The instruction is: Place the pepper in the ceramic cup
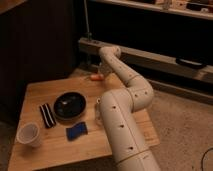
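Up at the far edge of the wooden counter (pixel 60 150), the end effector (pixel 103 71) hangs at the end of the white arm (pixel 125 107), pointing down just above the boards; whether it is wide or narrow I cannot tell, since its tip blurs into the dark behind it. The pepper (pixel 96 77) lies right at that tip, a small slim orange piece tapering at one end, resting on the counter's back edge just to the left of the end effector as the camera sees it. I cannot tell if the two touch.

Nearer the camera, the arm's thick cylindrical links are smooth, matte white and dotted with small dark holes, bending at rounded joints over the counter's right half. The counter itself is pale, planked wood with a visible grain.

Toward the middle sits a wide black bowl (pixel 69 105), round, shallow and glossy. Just to its left lies a slim dark can (pixel 46 115) on its side, striped with a lighter pattern. In front of the bowl rests a blue sponge-like block (pixel 76 132), soft-edged and roughly rectangular.

The ceramic cup (pixel 29 135) stands upright at the near left corner, whitish, round, narrowing to its base, well apart from the pepper.
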Robot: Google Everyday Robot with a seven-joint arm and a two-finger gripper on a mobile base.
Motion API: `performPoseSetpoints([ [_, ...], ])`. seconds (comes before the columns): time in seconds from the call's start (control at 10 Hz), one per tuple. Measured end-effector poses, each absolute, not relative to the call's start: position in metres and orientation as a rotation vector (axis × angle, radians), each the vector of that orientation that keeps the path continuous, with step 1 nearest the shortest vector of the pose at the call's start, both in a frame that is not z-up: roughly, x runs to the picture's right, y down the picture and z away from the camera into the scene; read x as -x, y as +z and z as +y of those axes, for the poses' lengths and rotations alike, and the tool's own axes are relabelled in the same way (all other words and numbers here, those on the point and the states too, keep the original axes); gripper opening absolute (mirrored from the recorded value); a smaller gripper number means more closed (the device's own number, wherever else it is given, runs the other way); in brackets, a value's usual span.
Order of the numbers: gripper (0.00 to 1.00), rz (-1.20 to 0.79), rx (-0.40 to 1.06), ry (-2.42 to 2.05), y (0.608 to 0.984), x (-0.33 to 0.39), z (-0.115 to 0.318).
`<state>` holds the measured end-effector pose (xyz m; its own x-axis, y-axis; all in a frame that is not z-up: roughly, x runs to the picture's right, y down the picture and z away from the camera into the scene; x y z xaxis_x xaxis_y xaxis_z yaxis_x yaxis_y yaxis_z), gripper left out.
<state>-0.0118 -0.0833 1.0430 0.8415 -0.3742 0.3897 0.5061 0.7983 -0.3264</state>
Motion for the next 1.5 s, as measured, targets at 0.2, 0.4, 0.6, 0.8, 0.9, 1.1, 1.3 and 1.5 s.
performPoseSetpoints([
  [0.2,0.61,-0.323,0.43,-0.481,1.042,0.012,-0.084],
  [0.4,0.61,-0.381,0.284,-0.489,1.025,0.007,-0.093],
  [0.6,0.61,-0.461,0.128,-0.464,1.02,-0.002,-0.09],
  [0.8,0.61,-0.506,0.087,-0.45,1.024,0.0,-0.093],
  [0.9,0.57,-0.512,0.084,-0.451,1.028,0.008,-0.097],
  [1.1,0.36,-0.512,0.053,-0.448,1.024,0.017,-0.12],
  [1.3,0.12,-0.479,0.016,-0.433,1.018,0.015,-0.14],
  [1.5,0.0,-0.447,-0.018,-0.424,1.023,0.016,-0.139],
])
